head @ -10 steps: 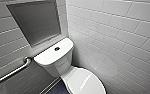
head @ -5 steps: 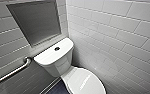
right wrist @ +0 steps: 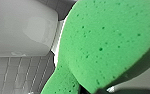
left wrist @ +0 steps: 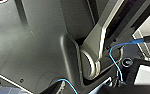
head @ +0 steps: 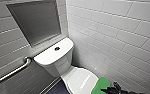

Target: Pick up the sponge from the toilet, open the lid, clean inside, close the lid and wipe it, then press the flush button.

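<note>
One sponge [right wrist: 106,42], and the right hand [head: 110,89] looks clamped on its near edge. The fingers are hard to make out, so that's a judgement. Porous foam: light, squashy, bends easily, not fragile. Pinch deep across the thickness, not at a corner. The pad is touching the hand, just beside the closed toilet lid [head: 79,78]. The flush button [head: 57,48] is farther back, centred on the tank [head: 48,59].
</note>
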Robot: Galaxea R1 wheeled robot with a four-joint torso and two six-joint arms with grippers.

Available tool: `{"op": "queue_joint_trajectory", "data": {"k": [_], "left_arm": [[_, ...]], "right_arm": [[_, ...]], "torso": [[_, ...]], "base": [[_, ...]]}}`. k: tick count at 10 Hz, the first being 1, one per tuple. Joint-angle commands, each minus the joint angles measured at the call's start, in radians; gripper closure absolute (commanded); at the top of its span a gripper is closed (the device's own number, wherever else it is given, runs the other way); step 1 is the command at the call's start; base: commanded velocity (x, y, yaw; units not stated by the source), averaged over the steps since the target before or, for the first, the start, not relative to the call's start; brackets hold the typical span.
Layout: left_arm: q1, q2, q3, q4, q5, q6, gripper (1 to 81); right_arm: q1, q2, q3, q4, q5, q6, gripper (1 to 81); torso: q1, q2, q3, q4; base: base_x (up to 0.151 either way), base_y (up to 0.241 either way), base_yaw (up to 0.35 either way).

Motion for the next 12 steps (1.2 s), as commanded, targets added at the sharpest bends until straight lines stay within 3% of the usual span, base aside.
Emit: {"op": "queue_joint_trajectory", "data": {"k": [1, 2, 3, 4, 5, 6, 8, 12], "left_arm": [[0.002, -0.022, 0.018, 0.010, 0.027, 0.008, 1.0], [0.005, -0.022, 0.018, 0.012, 0.027, 0.008, 1.0], [0.005, -0.021, 0.018, 0.010, 0.027, 0.008, 1.0], [0.005, -0.019, 0.018, 0.010, 0.027, 0.008, 1.0], [0.006, -0.012, 0.007, 0.010, 0.027, 0.008, 1.0], [0.009, 0.002, -0.011, 0.010, 0.027, 0.008, 1.0], [0.018, 0.025, -0.047, 0.010, 0.027, 0.008, 1.0], [0.025, 0.041, -0.059, 0.005, 0.025, 0.008, 1.0]], "right_arm": [[0.229, 0.136, -0.188, 0.071, -0.187, 0.001, 81.1], [0.252, 0.172, -0.226, 0.073, -0.193, 0.001, 81.1], [0.280, 0.204, -0.256, 0.073, -0.202, 0.003, 81.1], [0.305, 0.236, -0.285, 0.071, -0.214, 0.012, 81.1], [0.329, 0.266, -0.314, 0.071, -0.222, 0.023, 81.1], [0.352, 0.300, -0.348, 0.071, -0.228, 0.023, 81.1], [0.394, 0.410, -0.491, 0.071, -0.227, 0.023, 81.1], [0.395, 0.636, -0.832, 0.068, -0.194, 0.023, 81.1]], "torso": [[0.064, -0.100, 0.000, 0.000], [0.066, -0.103, 0.000, 0.000], [0.012, -0.020, 0.000, 0.000], [0.026, -0.042, -0.052, 0.000], [0.031, -0.050, -0.075, 0.000], [0.034, -0.058, -0.019, 0.000], [0.039, -0.063, -0.059, 0.000], [0.040, -0.063, -0.067, 0.000]], "base": [[0.000, 0.000, 0.000], [0.000, 0.000, 0.000], [0.000, 0.000, 0.000], [0.000, 0.000, 0.000], [0.000, 0.000, 0.000], [0.000, 0.000, 0.000], [0.000, 0.000, 0.000], [0.000, 0.000, 0.000]]}}
